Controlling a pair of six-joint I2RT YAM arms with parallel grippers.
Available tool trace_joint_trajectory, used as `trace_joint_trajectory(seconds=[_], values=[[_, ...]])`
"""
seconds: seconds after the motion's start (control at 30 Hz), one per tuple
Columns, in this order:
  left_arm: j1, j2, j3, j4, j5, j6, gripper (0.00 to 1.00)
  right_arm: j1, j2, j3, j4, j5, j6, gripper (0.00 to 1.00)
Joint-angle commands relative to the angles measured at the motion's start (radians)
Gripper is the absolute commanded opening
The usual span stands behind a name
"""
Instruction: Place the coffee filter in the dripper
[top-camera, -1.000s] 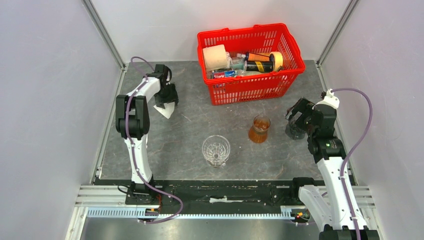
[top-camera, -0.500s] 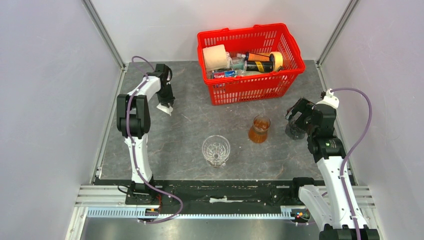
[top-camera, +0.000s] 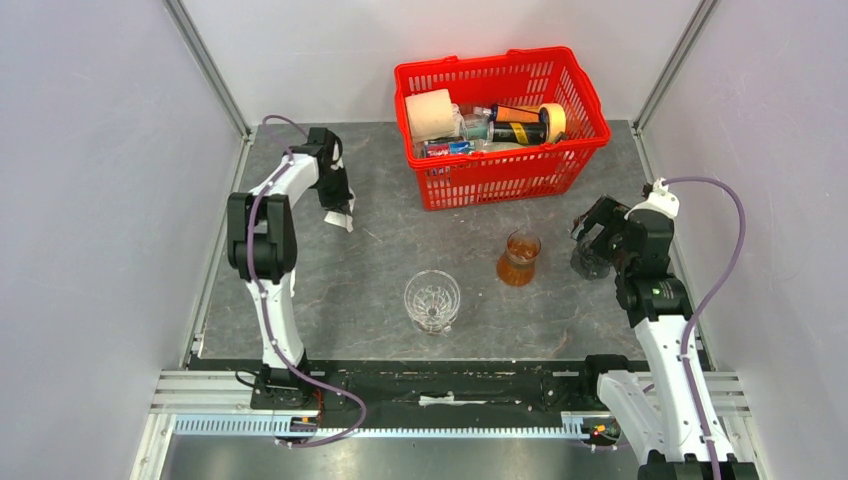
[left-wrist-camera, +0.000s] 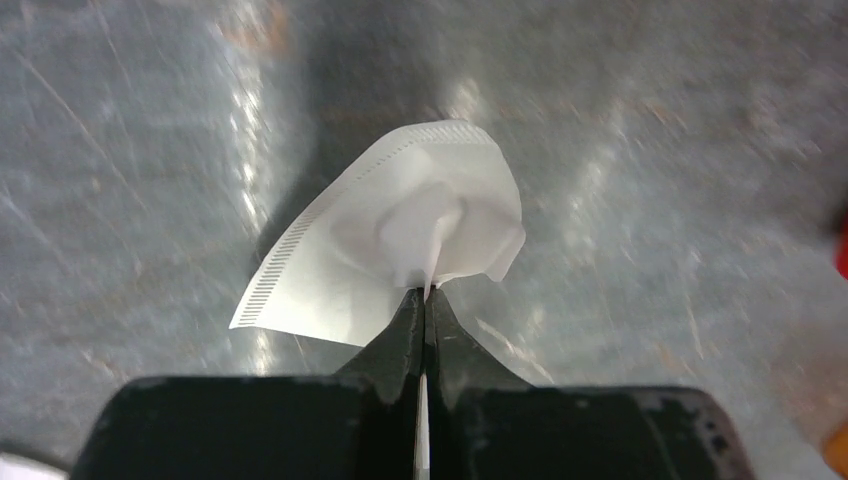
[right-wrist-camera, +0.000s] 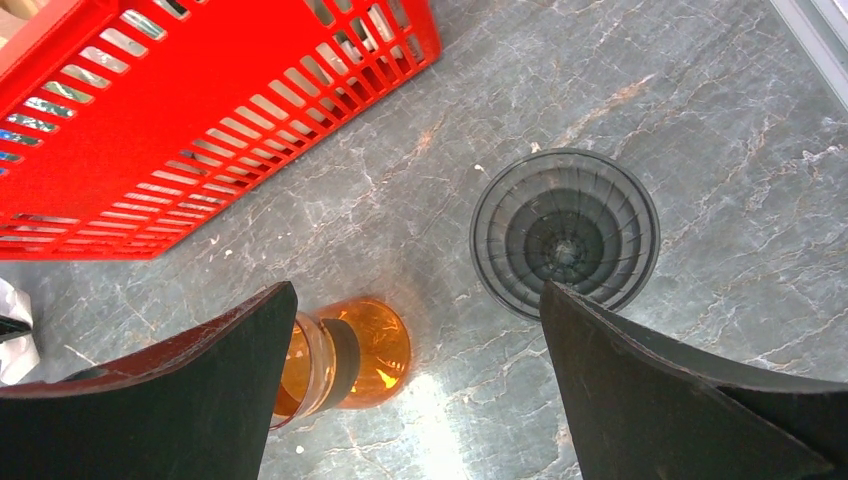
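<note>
- The left claw (left-wrist-camera: 428, 296) is closed on the coffee filter (left-wrist-camera: 385, 245), pinching the white paper by one crumpled edge. It is at the far left of the desk (top-camera: 380, 270). I cannot tell whether the paper touches the surface.
- A clear faceted glass cup stands upright near the front middle of the desk. It is well apart from the filter and has nothing in it.
- The right claw (right-wrist-camera: 418, 300) is open and holds nothing. It hovers at the right side above the dripper, a dark smoky cone (right-wrist-camera: 565, 232), with a tumbler of brown liquid (right-wrist-camera: 345, 355) near it.
- A red basket (top-camera: 500, 178) of assorted items sits at the back.
- The step in hand looks to be carrying the filter across to the dripper. The paper is gripped but not yet placed.
- To do this well, hold the pinch firm, since thin paper slips easily.
- Travel high enough that the hanging paper clears the dripper's rim, then centre it over the mouth.
- Lower the narrow end first and release only once the paper rests inside the walls.
- The dripper looks light, so a knock on the rim could tip it.
</note>
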Motion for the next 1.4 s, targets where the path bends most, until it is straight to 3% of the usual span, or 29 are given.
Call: trace_joint_trajectory(seconds=[0.0, 0.17, 0.33, 0.53, 0.6, 0.7, 0.8, 0.97, 1.13, 1.37], values=[[-0.009, -0.244, -0.087, 0.079, 0.135, -0.015, 0.02, -0.002, -0.038, 0.003, 0.036, -0.052, -0.016, 0.99], [-0.026, -0.5, -0.272, 0.243, 0.309, -0.052, 0.02, -0.003, -0.113, -0.049, 0.143, -0.256, -0.035, 0.99], [-0.12, -0.699, -0.415, 0.37, 0.54, -0.037, 0.02, -0.003, -0.112, -0.064, 0.26, -0.679, 0.009, 0.99], [-0.433, -0.853, -0.494, 0.408, 0.431, 0.055, 0.02, 0.035, -0.051, -0.03, 0.438, -0.915, 0.231, 0.99], [-0.498, -0.865, -0.502, 0.451, 0.415, 0.017, 0.02, 0.077, -0.05, -0.033, 0.48, -0.904, 0.245, 0.99], [-0.575, -0.866, -0.482, 0.47, 0.377, -0.007, 0.02, 0.168, -0.032, 0.017, 0.357, -0.803, 0.182, 0.99], [-0.64, -0.86, -0.453, 0.477, 0.329, -0.003, 0.02, 0.279, -0.014, 0.032, 0.381, -0.727, 0.167, 0.99], [-0.684, -0.815, -0.404, 0.486, 0.291, -0.045, 0.02, 0.424, 0.05, 0.053, 0.497, -0.665, 0.168, 0.83], [-0.717, -0.768, -0.37, 0.488, 0.274, -0.077, 0.02, 0.482, 0.126, 0.112, 0.467, -0.54, 0.125, 0.66], [-0.741, -0.76, -0.36, 0.487, 0.23, -0.089, 0.02, 0.56, 0.163, 0.14, 0.41, -0.314, 0.087, 0.65]])
